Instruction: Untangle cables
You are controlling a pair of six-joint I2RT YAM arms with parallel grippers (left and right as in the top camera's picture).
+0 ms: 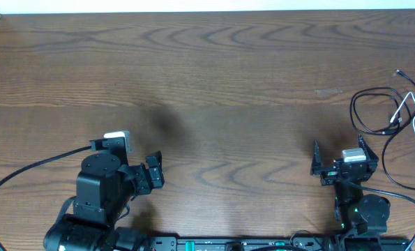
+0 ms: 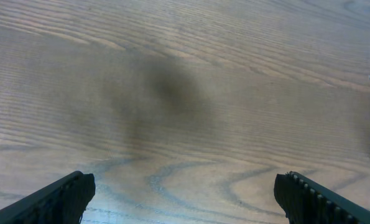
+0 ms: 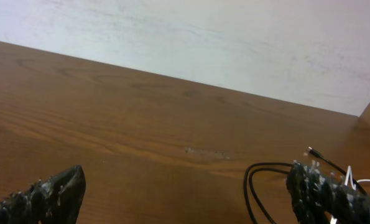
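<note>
The black cable (image 1: 354,106) lies in loops at the table's far right edge, and the white cable (image 1: 404,108) crosses over it there. My right gripper (image 1: 340,155) is open and empty, just in front and to the left of the cables. In the right wrist view the black loop (image 3: 253,186) lies beside the right finger and a bit of the white cable (image 3: 359,183) shows behind that finger; the jaws (image 3: 185,193) hold nothing. My left gripper (image 1: 157,171) is open and empty at the front left, far from the cables. Its wrist view shows its open jaws (image 2: 185,199) over bare wood.
The wooden table (image 1: 207,70) stretches wide to the back and left. A thick black arm cable (image 1: 26,171) curves along the front left, and another (image 1: 395,183) runs by the right arm's base. A pale wall (image 3: 203,37) lies beyond the table's far edge.
</note>
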